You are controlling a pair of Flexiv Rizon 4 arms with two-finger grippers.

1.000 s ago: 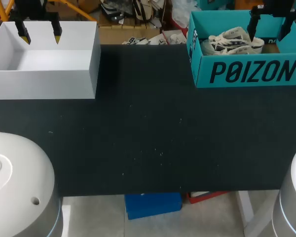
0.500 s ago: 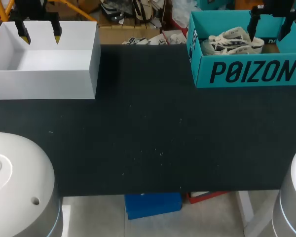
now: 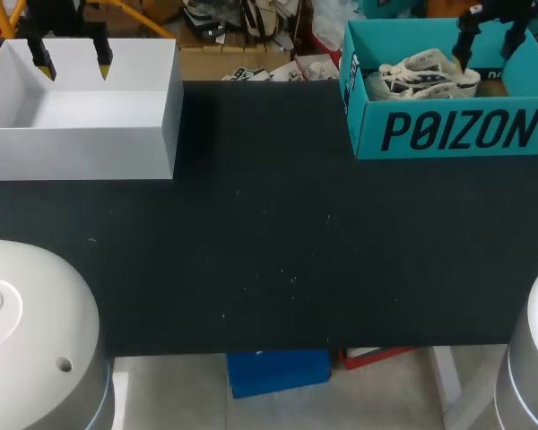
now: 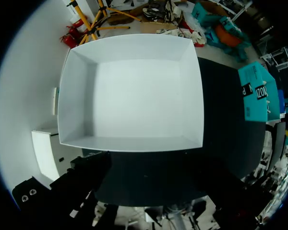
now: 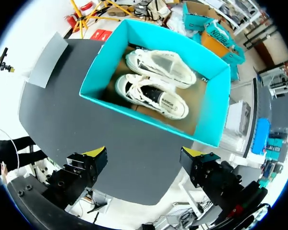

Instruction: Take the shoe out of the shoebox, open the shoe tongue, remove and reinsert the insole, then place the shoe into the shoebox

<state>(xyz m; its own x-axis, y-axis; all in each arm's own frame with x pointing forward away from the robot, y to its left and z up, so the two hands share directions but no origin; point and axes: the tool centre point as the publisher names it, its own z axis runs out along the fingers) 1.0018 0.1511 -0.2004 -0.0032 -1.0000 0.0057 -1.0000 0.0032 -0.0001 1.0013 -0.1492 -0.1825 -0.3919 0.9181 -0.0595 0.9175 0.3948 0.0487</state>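
Right end effector [image 5: 144, 152] spread above lettered teal shoebox [image 5: 212, 120], shoes [image 5: 151, 96] inside, left end effector [image 3: 73, 63] spread

A white open-topped box [image 3: 81, 152] sits at the far left corner of the tabletop [image 3: 269, 251] — rectangular, with plain white walls and a plain white floor, its long side running along the far edge. The tabletop is dark and matte — a few pale specks are scattered near its middle.

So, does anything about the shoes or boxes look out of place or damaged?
Nothing stands out: two white canvas shoes lie side by side inside the open teal cardboard shoebox, both apparently intact.
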